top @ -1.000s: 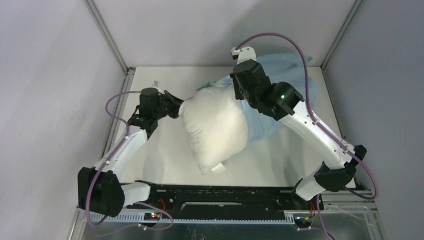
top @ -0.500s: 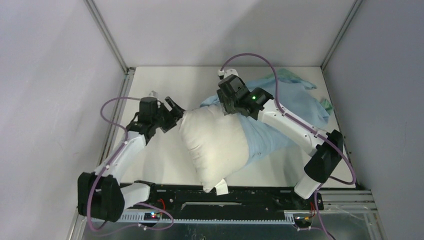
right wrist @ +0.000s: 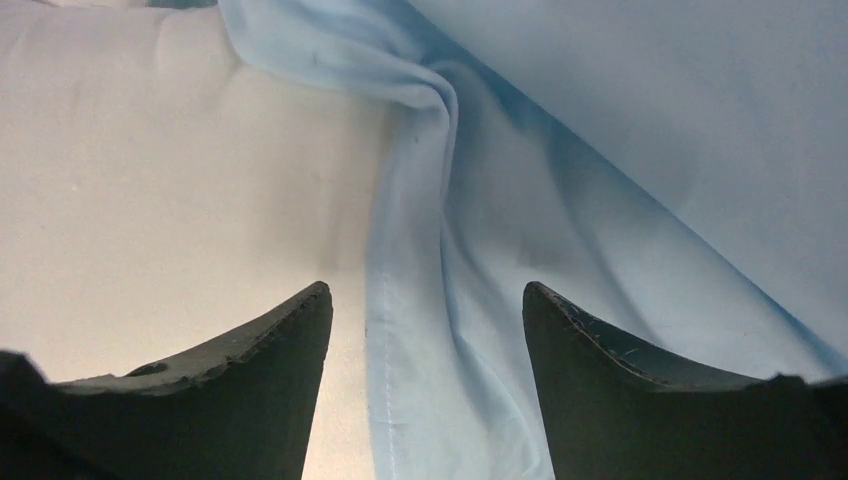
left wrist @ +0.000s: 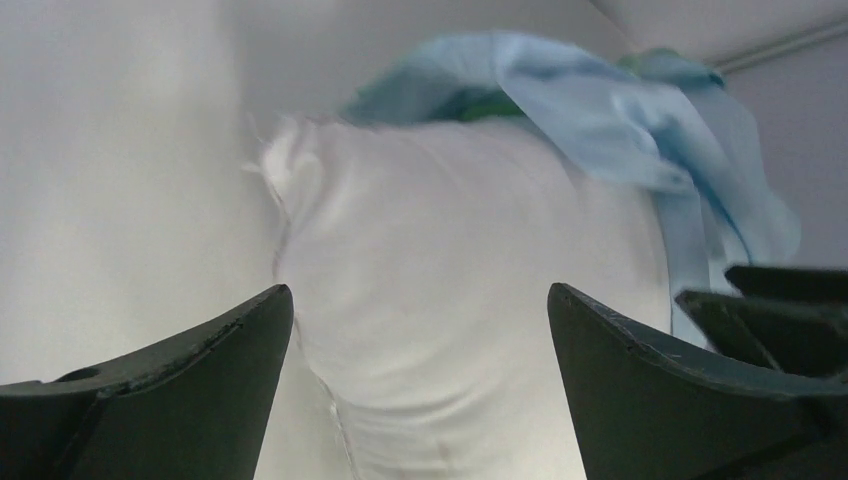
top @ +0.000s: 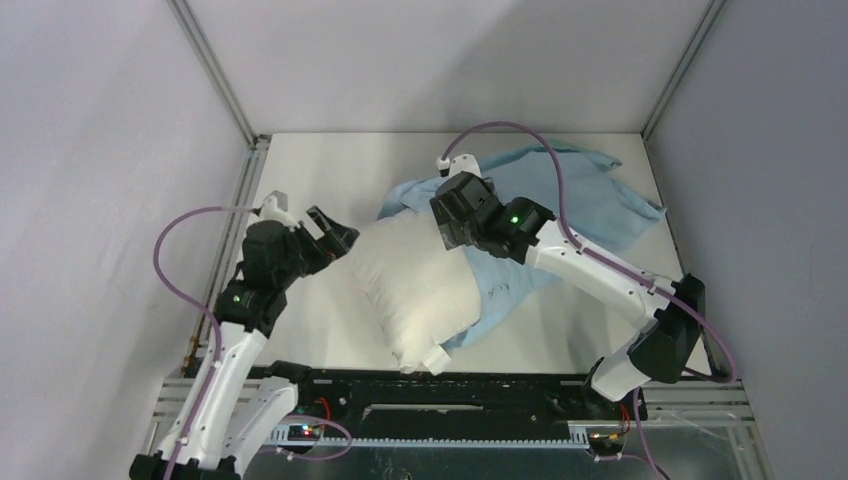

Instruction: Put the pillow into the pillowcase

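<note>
Jaws spread wide on the left gripper (top: 335,238), pinching nothing, just off the left edge of the pillow (top: 420,285). Jaws on the right gripper (right wrist: 425,300) parted too, also empty, hovering over the pillow's right side, right at a pillowcase (top: 590,205) fold lying against it. Pillow mid-worktop (top: 320,170), mostly uncovered, pillowcase bunched along its right and far sides. No telling whether tucked inside at all.
</note>
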`<state>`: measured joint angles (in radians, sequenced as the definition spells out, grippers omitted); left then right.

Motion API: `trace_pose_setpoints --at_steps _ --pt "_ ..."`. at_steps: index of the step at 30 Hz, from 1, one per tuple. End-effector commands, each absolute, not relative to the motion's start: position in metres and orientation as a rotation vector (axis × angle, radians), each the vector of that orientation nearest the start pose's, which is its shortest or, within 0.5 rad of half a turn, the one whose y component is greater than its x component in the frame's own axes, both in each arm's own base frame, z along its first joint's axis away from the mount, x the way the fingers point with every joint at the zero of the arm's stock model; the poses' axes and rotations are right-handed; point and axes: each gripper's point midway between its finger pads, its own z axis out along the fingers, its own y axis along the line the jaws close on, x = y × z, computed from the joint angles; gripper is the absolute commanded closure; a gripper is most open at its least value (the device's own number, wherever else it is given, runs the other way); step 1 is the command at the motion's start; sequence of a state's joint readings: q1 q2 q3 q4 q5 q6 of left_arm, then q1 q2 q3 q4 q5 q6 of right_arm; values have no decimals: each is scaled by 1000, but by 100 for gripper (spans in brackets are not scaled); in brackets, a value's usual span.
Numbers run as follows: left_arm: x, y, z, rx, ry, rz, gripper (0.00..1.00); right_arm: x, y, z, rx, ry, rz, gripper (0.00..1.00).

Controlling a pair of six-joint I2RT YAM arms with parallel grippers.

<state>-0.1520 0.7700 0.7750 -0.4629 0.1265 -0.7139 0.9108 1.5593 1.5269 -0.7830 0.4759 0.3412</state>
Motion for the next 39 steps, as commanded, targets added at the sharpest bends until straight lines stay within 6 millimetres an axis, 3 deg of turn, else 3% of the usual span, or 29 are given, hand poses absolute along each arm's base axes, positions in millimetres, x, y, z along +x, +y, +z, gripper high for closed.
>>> trace_pose_setpoints --at_steps 1,5,9,11,13,15,16,18,20,23,26,28,31,32,34,39 --pt "245 -110 189 -450 2113 -666 0 303 274 231 -403 2216 93 29" --pt "246 -141 157 -458 2166 -749 0 317 276 216 -410 2233 43 36" --pt "259 -156 140 -501 2165 -779 3 334 266 211 -383 2234 -17 41" --pt "268 -165 140 -533 2117 -847 7 338 270 213 -388 2229 -2 56" --pt "280 -174 145 -556 2062 -900 17 334 284 225 -409 2210 21 79" --pt "290 -183 152 -575 2020 -926 30 311 317 243 -482 2182 89 91" --pt "295 -190 155 -583 2002 -941 41 296 337 254 -527 2165 155 95" --pt "303 -203 167 -597 1962 -986 61 259 376 272 -632 2128 307 100" --pt "310 -210 181 -618 1931 -997 80 228 399 278 -712 2106 407 100" --pt "319 -204 194 -699 1871 -964 98 214 393 262 -713 2153 452 100" --pt "324 -199 204 -729 1832 -954 100 221 368 226 -660 2252 491 100" --pt "325 -201 208 -717 1837 -942 100 225 346 209 -615 2302 464 87" --pt "326 -199 207 -728 1838 -924 100 224 319 213 -568 2272 349 43" --pt "326 -197 206 -734 1838 -917 100 222 309 217 -551 2254 308 35" --pt "325 -194 205 -750 1838 -899 100 216 290 220 -511 2231 226 27" --pt "325 -188 208 -758 1840 -859 100 196 257 206 -406 2230 173 25"
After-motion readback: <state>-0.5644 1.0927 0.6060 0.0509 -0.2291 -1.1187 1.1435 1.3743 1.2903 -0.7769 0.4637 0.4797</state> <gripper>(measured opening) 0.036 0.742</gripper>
